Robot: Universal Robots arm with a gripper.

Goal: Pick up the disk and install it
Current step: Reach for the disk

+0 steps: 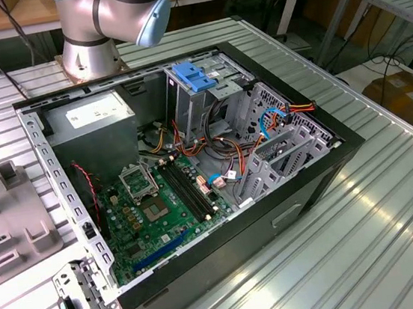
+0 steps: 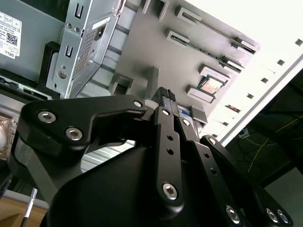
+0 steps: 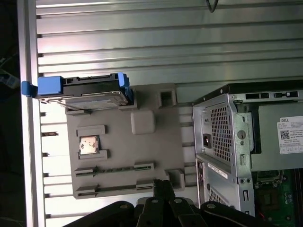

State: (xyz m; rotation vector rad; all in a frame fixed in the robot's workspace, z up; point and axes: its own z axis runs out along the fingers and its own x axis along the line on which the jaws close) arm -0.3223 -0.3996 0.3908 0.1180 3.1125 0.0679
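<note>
The disk [image 3: 83,91] is a dark flat drive with blue side rails. It stands on its edge in a slot at one end of a grey fixture plate [image 3: 123,142] on the ribbed metal table. My gripper [image 3: 163,183] hangs over the opposite edge of that plate, well apart from the disk, with its black fingers shut and nothing between them. In the second wrist view the gripper [image 2: 164,94] shows from the side, above the same plate [image 2: 142,52].
The open computer case [image 1: 194,178] lies on the table, with a motherboard [image 1: 156,206], a grey power-supply box [image 1: 90,127], a metal drive cage with a light-blue latch [image 1: 193,77] and loose cables. A small chip [image 3: 89,144] sits on the fixture plate [image 1: 18,215]. The arm's base [image 1: 93,33] stands behind the case.
</note>
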